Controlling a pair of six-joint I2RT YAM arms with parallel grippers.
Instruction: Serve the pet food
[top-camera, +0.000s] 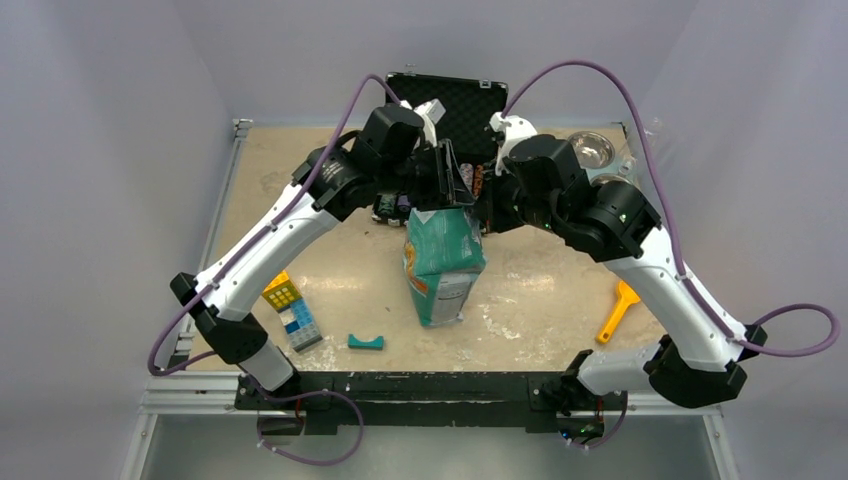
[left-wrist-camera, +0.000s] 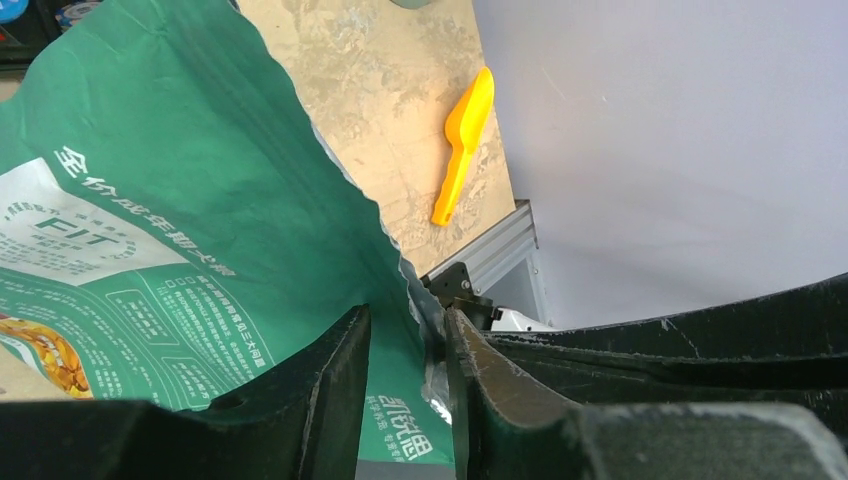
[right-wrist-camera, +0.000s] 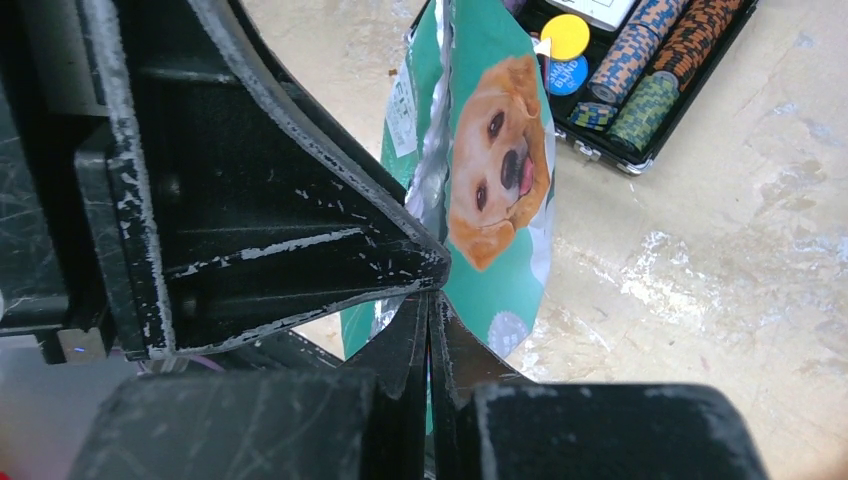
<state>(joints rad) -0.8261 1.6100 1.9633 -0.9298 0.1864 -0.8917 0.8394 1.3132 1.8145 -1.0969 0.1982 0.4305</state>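
Observation:
A teal-green bag (top-camera: 443, 262) picturing a golden dog (right-wrist-camera: 500, 160) stands upright mid-table. The pet food itself is hidden inside it. My left gripper (top-camera: 440, 172) is at the bag's top from the left. In the left wrist view that gripper (left-wrist-camera: 405, 322) is open, and the torn top edge of the bag (left-wrist-camera: 200, 200) passes between its fingers, close to the right one. My right gripper (top-camera: 487, 195) comes in from the right. Seen from the right wrist, this gripper (right-wrist-camera: 430, 298) is shut on the thin top edge of the bag.
An open black case (top-camera: 447, 105) of poker chips (right-wrist-camera: 640, 90) lies behind the bag. A metal bowl (top-camera: 592, 150) sits at the back right, an orange scoop (top-camera: 619, 311) at the right front. A coloured box (top-camera: 292, 310) and a teal piece (top-camera: 365, 342) lie front left.

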